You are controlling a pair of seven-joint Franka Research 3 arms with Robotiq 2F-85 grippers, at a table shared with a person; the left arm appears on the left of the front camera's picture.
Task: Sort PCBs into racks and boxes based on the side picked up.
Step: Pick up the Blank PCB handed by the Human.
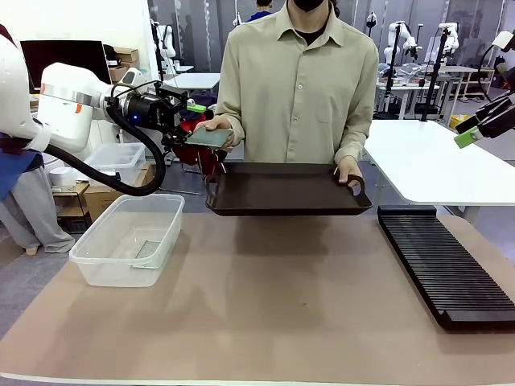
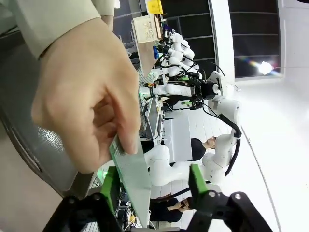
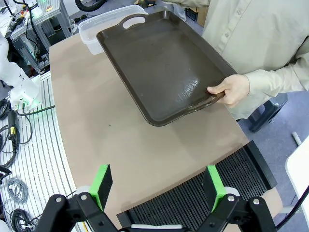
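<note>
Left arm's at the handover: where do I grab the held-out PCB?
Take the PCB by its free end, opposite the person's hand, coming from the robot's left. It sits edge-on inside the open left gripper, so the jaws close on its flat faces.

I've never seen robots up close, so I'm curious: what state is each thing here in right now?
PCB: held by the person's hand.
Left tool: open, pads either side of the PCB.
Right tool: open, empty.
Tray: held up by the other hand, bare.
Tub: open top, second PCB inside.
Rack: slots empty.
</note>
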